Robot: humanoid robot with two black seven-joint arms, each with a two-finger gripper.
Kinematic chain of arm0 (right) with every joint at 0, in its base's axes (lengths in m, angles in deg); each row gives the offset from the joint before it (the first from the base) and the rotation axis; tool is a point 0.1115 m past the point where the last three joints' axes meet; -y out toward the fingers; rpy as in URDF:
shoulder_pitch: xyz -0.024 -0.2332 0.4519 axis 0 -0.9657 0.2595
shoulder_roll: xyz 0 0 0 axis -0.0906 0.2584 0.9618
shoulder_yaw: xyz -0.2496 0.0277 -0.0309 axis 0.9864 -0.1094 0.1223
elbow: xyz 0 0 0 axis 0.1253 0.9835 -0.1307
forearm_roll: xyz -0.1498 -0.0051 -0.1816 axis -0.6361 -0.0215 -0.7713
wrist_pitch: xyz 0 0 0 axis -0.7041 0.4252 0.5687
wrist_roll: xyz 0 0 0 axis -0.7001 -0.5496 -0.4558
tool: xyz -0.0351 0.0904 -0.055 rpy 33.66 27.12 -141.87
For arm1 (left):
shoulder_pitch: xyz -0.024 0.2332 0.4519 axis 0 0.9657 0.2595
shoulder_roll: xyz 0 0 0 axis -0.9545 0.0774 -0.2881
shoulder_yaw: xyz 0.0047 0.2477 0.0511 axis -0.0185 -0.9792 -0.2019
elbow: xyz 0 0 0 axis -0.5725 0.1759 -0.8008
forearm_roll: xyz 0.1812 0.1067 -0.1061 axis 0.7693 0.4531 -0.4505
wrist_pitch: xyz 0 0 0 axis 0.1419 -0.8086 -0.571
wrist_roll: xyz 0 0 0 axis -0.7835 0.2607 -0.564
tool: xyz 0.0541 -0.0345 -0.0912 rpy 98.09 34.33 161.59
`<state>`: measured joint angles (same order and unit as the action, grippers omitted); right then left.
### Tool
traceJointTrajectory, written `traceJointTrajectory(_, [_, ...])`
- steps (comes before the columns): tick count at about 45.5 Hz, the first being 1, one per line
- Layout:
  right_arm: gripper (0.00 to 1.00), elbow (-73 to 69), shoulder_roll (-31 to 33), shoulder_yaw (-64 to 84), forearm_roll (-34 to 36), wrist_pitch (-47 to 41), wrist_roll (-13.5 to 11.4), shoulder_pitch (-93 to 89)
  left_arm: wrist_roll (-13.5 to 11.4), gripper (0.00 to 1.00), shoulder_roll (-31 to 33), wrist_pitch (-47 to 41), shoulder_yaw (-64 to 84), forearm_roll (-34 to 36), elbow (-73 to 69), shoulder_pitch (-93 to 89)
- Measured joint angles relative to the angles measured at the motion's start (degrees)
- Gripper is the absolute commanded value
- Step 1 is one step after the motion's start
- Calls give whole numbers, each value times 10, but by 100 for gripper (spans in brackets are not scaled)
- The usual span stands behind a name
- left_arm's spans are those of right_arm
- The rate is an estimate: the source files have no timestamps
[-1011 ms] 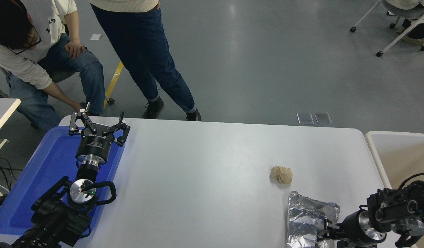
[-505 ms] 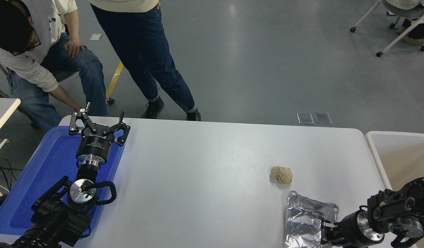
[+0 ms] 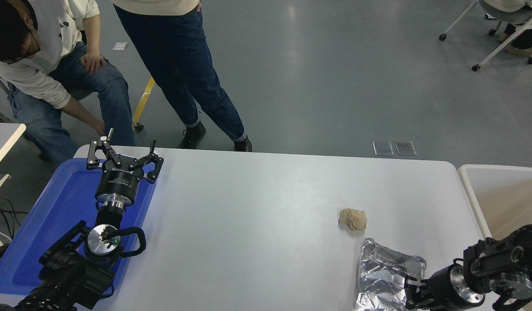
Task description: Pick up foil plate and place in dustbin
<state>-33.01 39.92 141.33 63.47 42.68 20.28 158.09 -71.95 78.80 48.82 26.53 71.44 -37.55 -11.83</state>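
Lying at the near right corner of the white surface [image 3: 257,224], the foil plate [image 3: 384,276] shows its crinkled silver inside, its near end cut off by the picture's bottom edge. The right gripper [image 3: 407,290] comes in low from the right edge and sits against the plate's near right rim; whether its fingers are closed on the foil or merely beside it, I cannot tell (they are mostly hidden at the frame's bottom). A crumpled tan paper ball [image 3: 353,219] rests just beyond the plate's far end, apart from it. The dustbin [image 3: 469,190], off-white at the rim and beige inside, stands off the surface's right side, beside the right arm.

At the lower left, the left gripper [image 3: 124,156] hangs above the far end of a flat blue tray [image 3: 54,216], its fingers spread wide and holding nothing. Two people are at the far side: one seated and leaning forward at the top left, one standing in dark jeans.
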Motion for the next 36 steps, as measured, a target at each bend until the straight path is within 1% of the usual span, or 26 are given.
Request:
traceJointTrajectory(4, [0,-9,16,6,-10,-27,-10,30,0,100,0,0,0,0,0,0])
traceJointTrajectory(13, [0,-20,38,40,-20,-100,-21,114,1,100,0,0,0,0,0,0])
traceJointTrajectory(24, [0,-35,55,108,-34,-200,-26,248,1,100,0,0,0,0,0,0])
traceJointTrajectory(36, [0,-72,61,166,-51,-286,-27,386,1,100,0,0,0,0,0,0])
